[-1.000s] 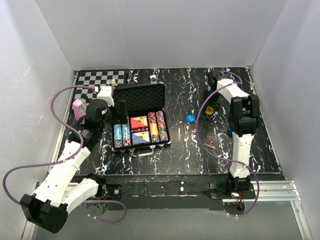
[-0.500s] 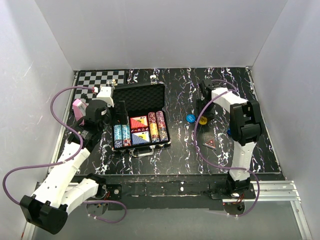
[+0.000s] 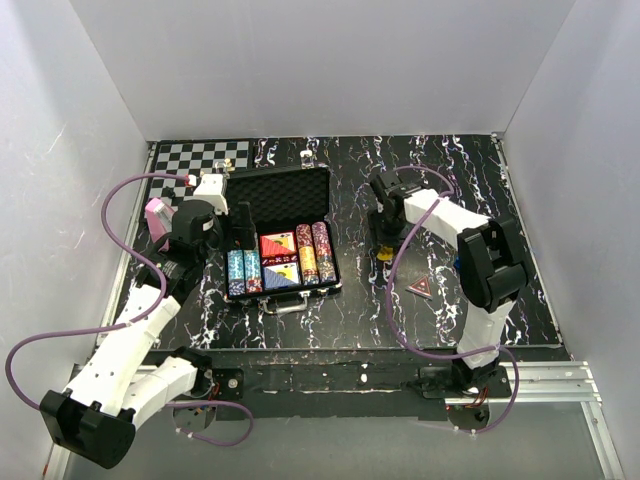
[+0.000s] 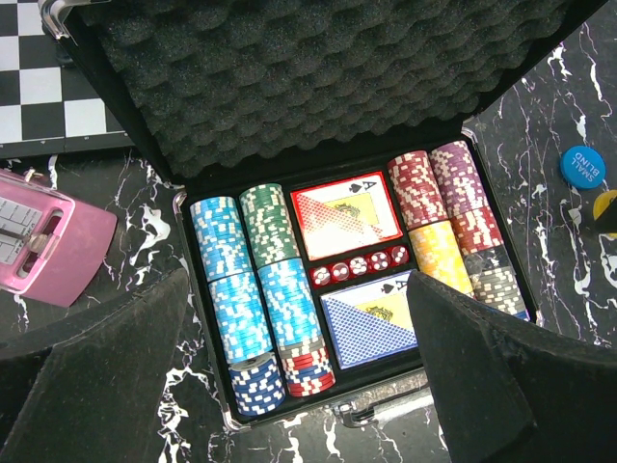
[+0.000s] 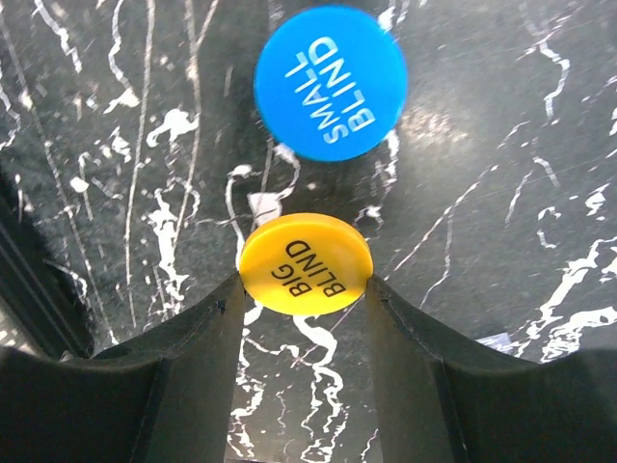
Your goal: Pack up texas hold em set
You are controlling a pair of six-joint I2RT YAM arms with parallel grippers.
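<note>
Beside blue button (image 5: 331,83), right end effector (image 5: 304,285) apparently clamps yellow button (image 5: 305,260); left end effector (image 4: 297,282) apart over briefcase (image 4: 289,96).

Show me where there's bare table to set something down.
Free: the marble strip between the case and the near edge, and the far right corner beyond the right gripper. Crowded: left of the case, with left gripper, pink box, chessboard; the blue button lies by the right gripper's yellow button.

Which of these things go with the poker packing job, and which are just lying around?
Job: open black case, chip rows, red deck, blue deck, dice, yellow Big Blind button between the right fingers, blue Small Blind button.
Lying about: chessboard, pink device beside the case.
</note>
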